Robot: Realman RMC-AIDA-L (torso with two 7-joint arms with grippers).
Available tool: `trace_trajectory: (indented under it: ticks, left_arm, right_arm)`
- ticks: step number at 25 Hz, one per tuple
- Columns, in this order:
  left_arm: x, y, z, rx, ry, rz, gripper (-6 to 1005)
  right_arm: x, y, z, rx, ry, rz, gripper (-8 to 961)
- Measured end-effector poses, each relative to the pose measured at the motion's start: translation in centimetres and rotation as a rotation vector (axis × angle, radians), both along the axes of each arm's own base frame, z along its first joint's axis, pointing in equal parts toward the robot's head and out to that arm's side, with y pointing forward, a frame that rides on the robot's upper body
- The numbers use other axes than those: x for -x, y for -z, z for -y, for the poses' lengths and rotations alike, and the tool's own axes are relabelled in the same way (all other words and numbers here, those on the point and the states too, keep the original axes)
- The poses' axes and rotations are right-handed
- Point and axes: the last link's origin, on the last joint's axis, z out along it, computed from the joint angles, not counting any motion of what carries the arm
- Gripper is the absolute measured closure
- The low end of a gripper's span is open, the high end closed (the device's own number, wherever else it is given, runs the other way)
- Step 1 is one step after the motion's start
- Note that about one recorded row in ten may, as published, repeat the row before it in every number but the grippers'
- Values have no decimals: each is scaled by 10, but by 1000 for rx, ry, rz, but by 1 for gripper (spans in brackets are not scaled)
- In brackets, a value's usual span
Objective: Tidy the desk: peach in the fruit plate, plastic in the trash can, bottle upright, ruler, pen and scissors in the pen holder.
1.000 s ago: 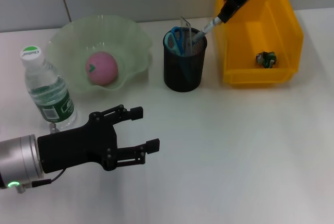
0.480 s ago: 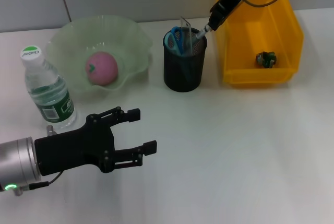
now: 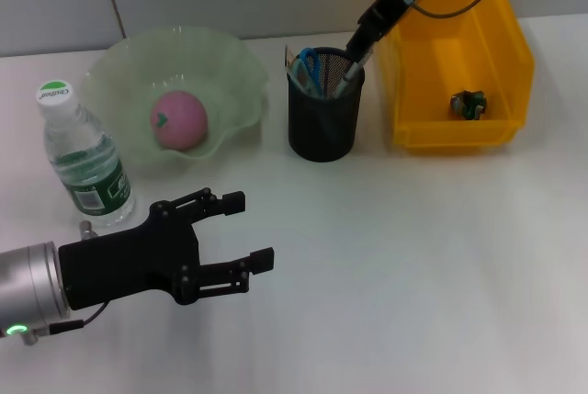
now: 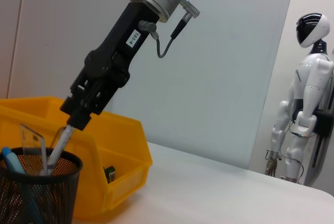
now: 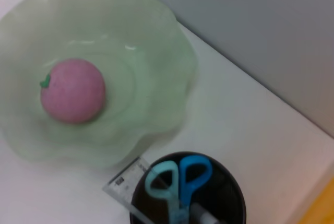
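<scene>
My right gripper (image 3: pixel 360 45) is opening to let go of a grey pen (image 3: pixel 345 75), whose lower end stands inside the black mesh pen holder (image 3: pixel 322 128). Blue scissors (image 3: pixel 308 71) and a clear ruler (image 3: pixel 293 57) also stand in the holder. The left wrist view shows the right gripper (image 4: pixel 77 118) releasing the pen (image 4: pixel 58 148) above the holder (image 4: pixel 39 195). A pink peach (image 3: pixel 179 120) lies in the green fruit plate (image 3: pixel 119 63). The bottle (image 3: pixel 84 163) stands upright. Crumpled plastic (image 3: pixel 467 104) lies in the yellow bin (image 3: pixel 457 141). My left gripper (image 3: pixel 257 228) is open and empty, low at the front left.
The bottle stands just behind my left arm. The yellow bin sits close to the holder's right side. In the right wrist view the plate (image 5: pixel 156 41), peach (image 5: pixel 73 91) and scissors (image 5: pixel 180 179) show from above. A white humanoid (image 4: pixel 305 93) stands far off.
My right gripper has moved left and down with the pen, bringing it deeper into the holder. The ruler now leans to the left. The left arm has barely moved.
</scene>
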Motion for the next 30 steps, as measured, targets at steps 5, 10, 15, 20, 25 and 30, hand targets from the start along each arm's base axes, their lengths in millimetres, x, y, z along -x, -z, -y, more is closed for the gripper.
trace_trajectory:
  ticks: [5,10,15,20,25,30]
  left_arm:
    - [0,0,0,1,-5,2,137]
    - [1,-1,-1,2,-8,1,137]
    - [2,-3,-1,11,-23,5,137]
    - [2,-4,-1,16,-26,8,137]
    - [2,-5,-1,16,-26,10,137]
    - [2,-7,-3,19,-45,12,137]
  right_arm:
    - [6,-8,8,-73,-96,-75,412]
    - [0,-28,26,-150,-173,-293,311]
    - [-17,-48,49,-175,-256,-632,308]
    - [-45,-62,84,-217,-423,-937,306]
    - [-97,-47,115,-199,-413,-1150,294]
    - [-131,-27,148,-56,-417,-1270,244]
